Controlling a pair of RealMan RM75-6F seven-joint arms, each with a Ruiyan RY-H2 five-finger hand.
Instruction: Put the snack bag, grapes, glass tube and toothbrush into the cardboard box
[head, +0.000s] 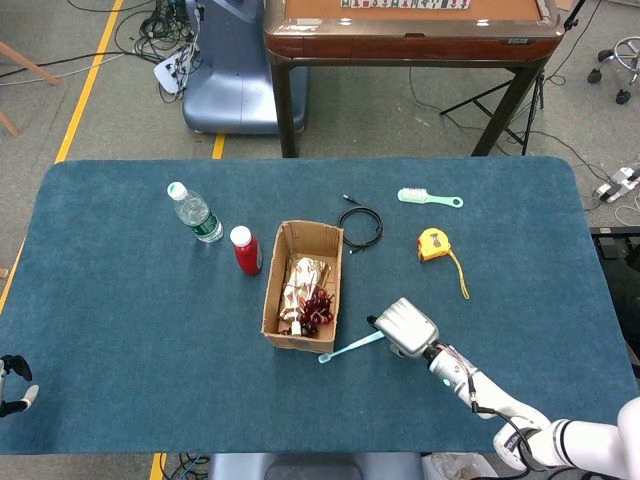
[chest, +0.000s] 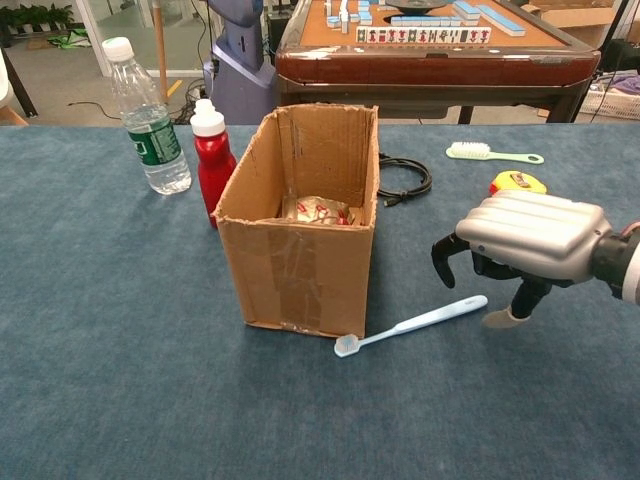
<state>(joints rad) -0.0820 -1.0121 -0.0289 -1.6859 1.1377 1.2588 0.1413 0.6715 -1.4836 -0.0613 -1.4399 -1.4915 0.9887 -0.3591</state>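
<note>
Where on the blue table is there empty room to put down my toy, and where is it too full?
Big bare patches: the table's near-left part, left of the cardboard box, and the far-right side beyond the tape measure. Crowded: the middle, with water bottle, red bottle, black cable and brush. The right robot hand hovers by the toothbrush.

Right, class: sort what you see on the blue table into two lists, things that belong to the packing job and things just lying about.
Job:
brown cardboard box
patterned snack bag, in box
dark red grapes, in box
pale blue toothbrush, on table
right hand, above toothbrush

Lying about:
clear water bottle
red bottle
black cable
green brush
yellow tape measure

No glass tube visible.
</note>
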